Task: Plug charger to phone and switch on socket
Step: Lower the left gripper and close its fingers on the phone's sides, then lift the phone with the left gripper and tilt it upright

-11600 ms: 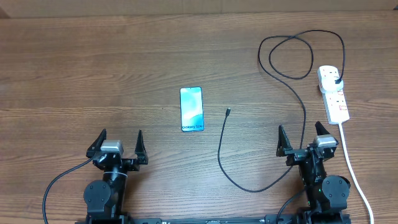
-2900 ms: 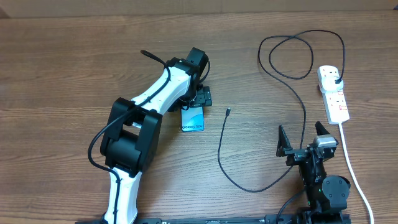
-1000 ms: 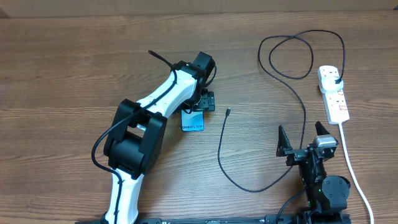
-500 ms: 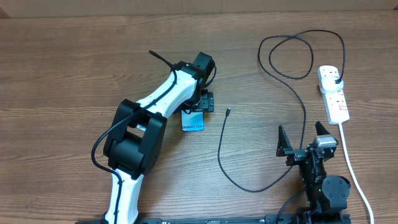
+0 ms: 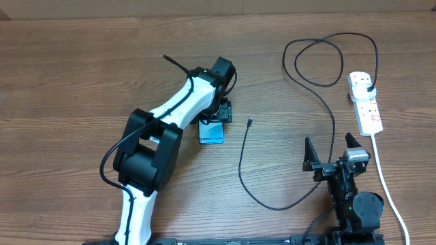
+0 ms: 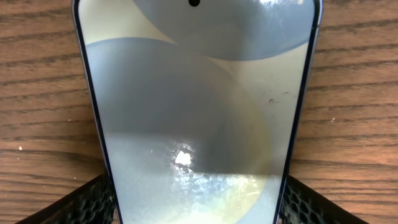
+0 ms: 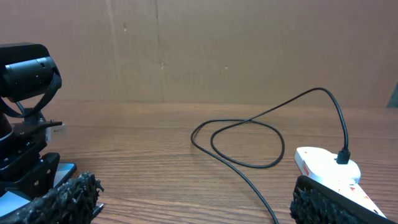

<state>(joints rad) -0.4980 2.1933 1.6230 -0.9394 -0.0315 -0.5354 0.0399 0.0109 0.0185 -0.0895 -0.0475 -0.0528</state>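
The phone (image 5: 212,133) lies flat on the wooden table, its far half hidden under my left gripper (image 5: 214,114). In the left wrist view the phone (image 6: 199,112) fills the frame. My left gripper (image 6: 198,205) has its black fingers (image 6: 81,202) pressed against both long edges. The charger (image 5: 242,170) is a thin black cable. Its connector tip (image 5: 250,122) lies free just right of the phone, and its plug (image 5: 369,88) sits in the white socket (image 5: 366,109). My right gripper (image 5: 332,151) rests open at the front right, empty, and looks over the cable (image 7: 249,140) and socket (image 7: 323,165).
The charger cable makes a loop (image 5: 320,61) at the back right. The socket's thick white cord (image 5: 388,184) runs toward the front edge, close past my right arm. A brown cardboard wall (image 7: 217,50) stands behind the table.
My left gripper's fingers have drawn in against the sides of the phone. The left arm has come across and down onto the phone, the phone stays flat, and the right arm has not moved.
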